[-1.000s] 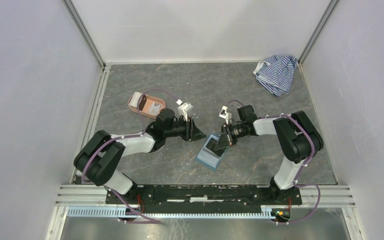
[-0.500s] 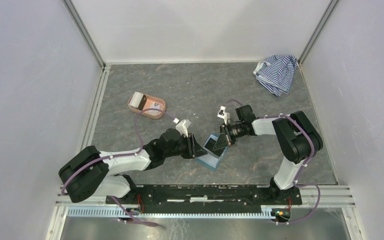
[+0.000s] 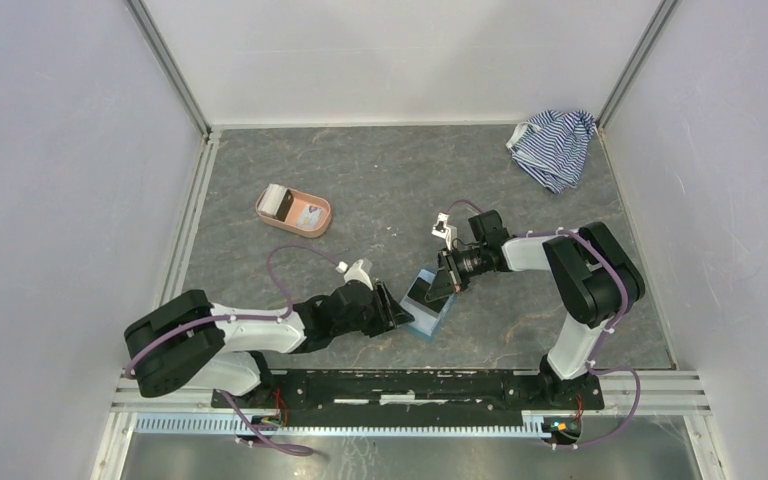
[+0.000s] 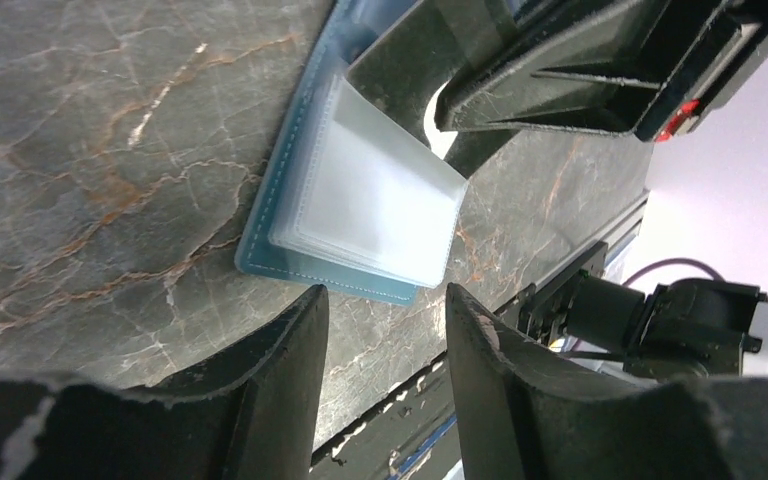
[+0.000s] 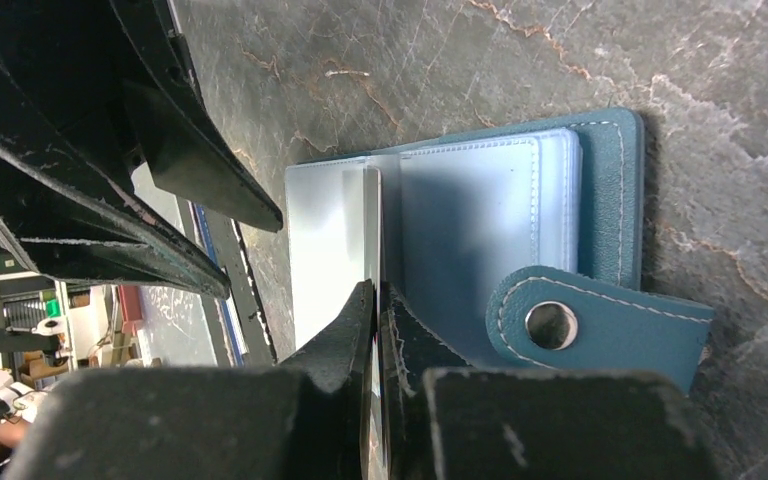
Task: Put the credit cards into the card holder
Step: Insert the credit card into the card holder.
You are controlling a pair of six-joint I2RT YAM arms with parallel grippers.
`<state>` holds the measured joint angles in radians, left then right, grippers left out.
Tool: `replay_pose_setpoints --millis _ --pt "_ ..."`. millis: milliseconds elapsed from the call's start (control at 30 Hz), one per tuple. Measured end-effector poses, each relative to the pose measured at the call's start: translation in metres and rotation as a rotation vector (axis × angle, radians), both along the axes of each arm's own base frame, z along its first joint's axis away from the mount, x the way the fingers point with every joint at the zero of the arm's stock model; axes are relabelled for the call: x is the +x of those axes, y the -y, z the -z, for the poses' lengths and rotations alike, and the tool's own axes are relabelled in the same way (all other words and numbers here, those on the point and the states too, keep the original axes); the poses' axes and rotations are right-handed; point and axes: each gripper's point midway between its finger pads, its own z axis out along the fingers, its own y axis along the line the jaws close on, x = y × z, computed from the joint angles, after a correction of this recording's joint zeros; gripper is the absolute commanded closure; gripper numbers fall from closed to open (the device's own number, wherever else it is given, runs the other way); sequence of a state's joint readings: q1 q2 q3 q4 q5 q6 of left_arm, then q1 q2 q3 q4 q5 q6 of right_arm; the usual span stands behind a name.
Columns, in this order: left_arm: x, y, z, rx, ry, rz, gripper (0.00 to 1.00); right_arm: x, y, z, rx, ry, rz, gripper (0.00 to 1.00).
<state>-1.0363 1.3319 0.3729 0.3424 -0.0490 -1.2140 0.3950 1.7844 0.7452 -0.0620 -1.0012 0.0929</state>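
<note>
Two hands meet at the teal card holder (image 3: 429, 317), which lies open on the grey marbled surface (image 3: 380, 170) between the two arms, toward the front edge. Its snap tab (image 5: 560, 325) is folded out flat to one side, and its clear plastic sleeves (image 5: 470, 225) face up.

The right hand (image 5: 377, 295) has its fingers pressed together on a thin credit card (image 5: 371, 215), seen edge-on from its own wrist camera. From the left wrist view the card is a dark, tilted panel whose lower edge reaches down among the sleeves. Whether it sits inside a pocket or only rests against one I cannot tell.

The left hand (image 4: 385, 297) is low over the surface just beside the holder's outer edge. Its fingers (image 4: 280, 370) are apart with nothing between them, and I cannot tell whether they touch the holder.

Well apart, toward the back left, a salmon-pink oval tray (image 3: 316, 226) holds a whitish card (image 3: 278, 198). A blue-and-white striped cloth (image 3: 552, 145) lies crumpled in the far right corner.
</note>
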Motion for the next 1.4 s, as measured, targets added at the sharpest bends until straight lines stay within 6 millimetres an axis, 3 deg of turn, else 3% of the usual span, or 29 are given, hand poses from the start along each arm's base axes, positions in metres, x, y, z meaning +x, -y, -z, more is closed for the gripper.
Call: replay_pose_setpoints --millis 467,1400 --pt "0.009 -0.008 0.017 0.024 -0.056 -0.123 0.51 0.0 0.001 0.001 0.005 0.032 -0.003 0.93" --pt "0.03 -0.006 0.021 0.023 -0.087 -0.185 0.57 0.0 0.01 0.001 0.025 0.049 0.06 0.87"
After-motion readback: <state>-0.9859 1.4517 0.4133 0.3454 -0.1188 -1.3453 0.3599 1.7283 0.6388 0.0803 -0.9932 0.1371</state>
